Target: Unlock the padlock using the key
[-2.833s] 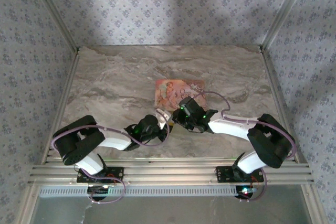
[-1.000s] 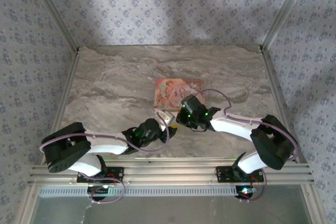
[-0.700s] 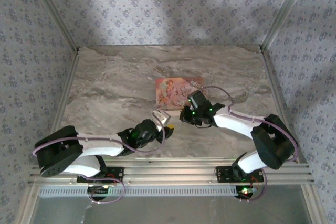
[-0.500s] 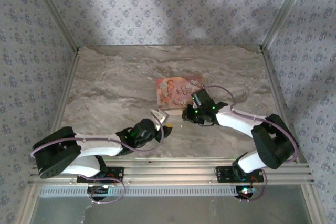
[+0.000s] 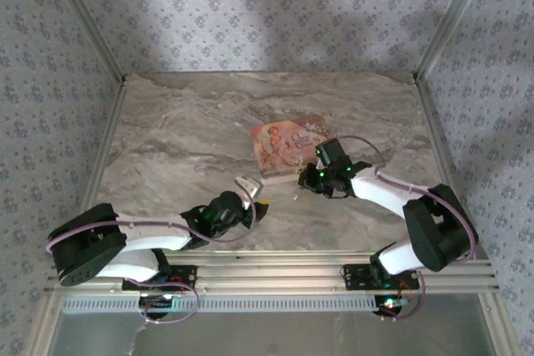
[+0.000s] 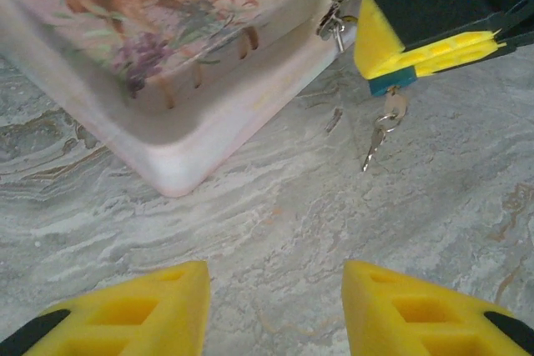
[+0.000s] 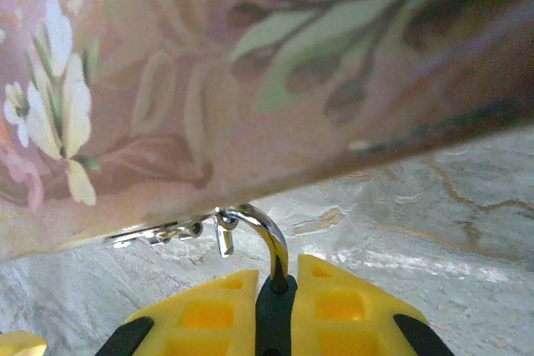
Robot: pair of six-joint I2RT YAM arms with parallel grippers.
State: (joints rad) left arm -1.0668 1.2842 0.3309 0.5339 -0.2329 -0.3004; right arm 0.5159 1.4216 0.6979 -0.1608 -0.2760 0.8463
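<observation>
Clamped on the padlock (image 6: 390,82): the right gripper (image 6: 399,57), yellow pads (image 7: 334,310) pressed together around the small blue body, just off the front wall of the pink box (image 6: 167,81). In the right wrist view, a dark sliver of that body between the pads, and the thin chrome shackle (image 7: 269,243) arching up out of them toward a small metal latch (image 7: 204,229) on the box's lower front edge. Hooked through that latch or merely beside it: cannot tell.

Dangling under the padlock, just out from the same front wall: the key (image 6: 380,131), pale gold, head up, blade slanting down toward the marble table (image 6: 275,223). Tip touching the marble or just above it: cannot tell.

Left gripper (image 6: 275,302): yellow fingers (image 6: 158,310) spread apart, nothing between them, low over bare marble a little out from the box's rounded near corner, facing the box and the held padlock.

From above: box lying flat and slightly skewed on the table, deer picture on the lid. Right gripper (image 5: 304,179) at the box's near right corner, left gripper (image 5: 257,198) a little off its near left corner, near each other but apart.
</observation>
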